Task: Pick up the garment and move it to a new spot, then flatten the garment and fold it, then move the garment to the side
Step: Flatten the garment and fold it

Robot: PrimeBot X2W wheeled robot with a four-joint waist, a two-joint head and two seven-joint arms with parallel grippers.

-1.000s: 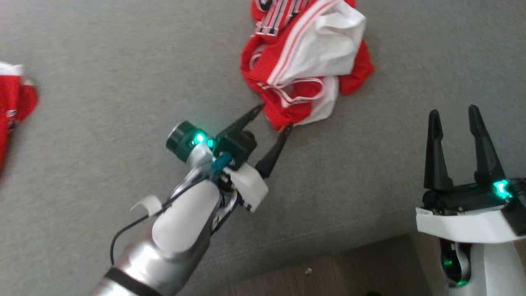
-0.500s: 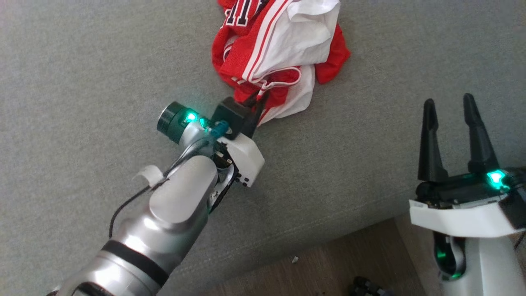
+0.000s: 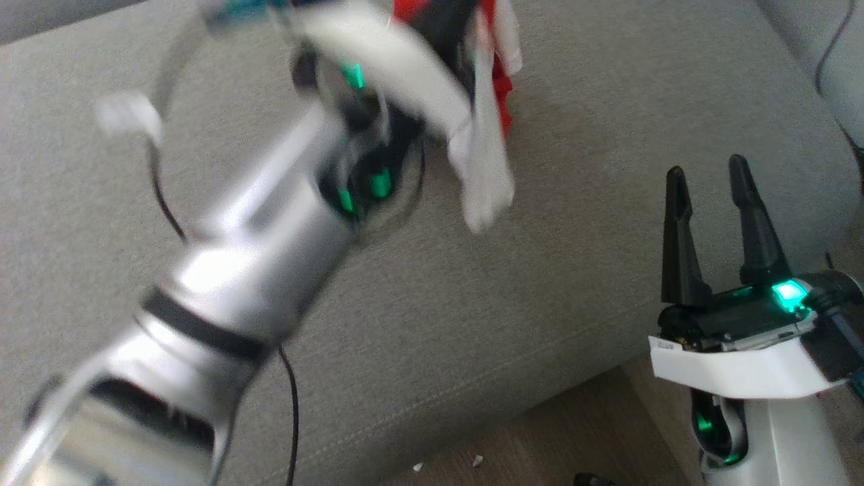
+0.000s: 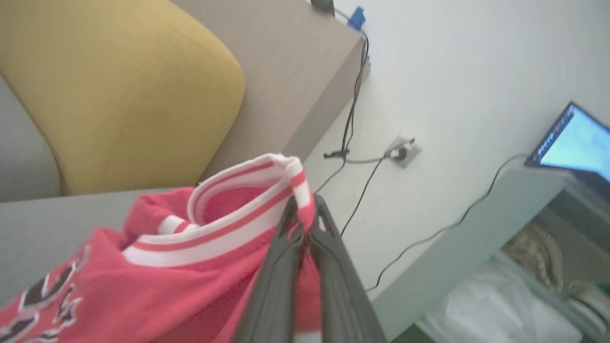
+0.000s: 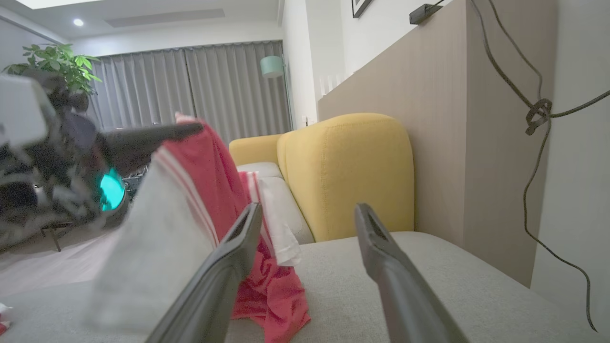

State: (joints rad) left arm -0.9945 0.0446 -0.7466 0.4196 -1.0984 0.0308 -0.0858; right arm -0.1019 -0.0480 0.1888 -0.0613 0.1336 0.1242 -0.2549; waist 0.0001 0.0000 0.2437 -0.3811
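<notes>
Garment (image 4: pixel 167 295) over grey sofa (image 3: pixel 574 135), yellow cushion (image 5: pixel 348 176) beyond

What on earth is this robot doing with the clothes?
The robot's left hand is shut on the striped trim of a red jersey and holds it up over a grey sofa seat, with the cloth hanging down. Its right hand is open, off to the side, and holds nothing.

Grey sofa seat (image 3: pixel 607 101), with a yellow cushion (image 5: pixel 348 171) at its far end against a wood panel (image 5: pixel 438 119); black cables (image 4: pixel 355 95) hang down the wall (image 4: pixel 452 71) on the right.
</notes>
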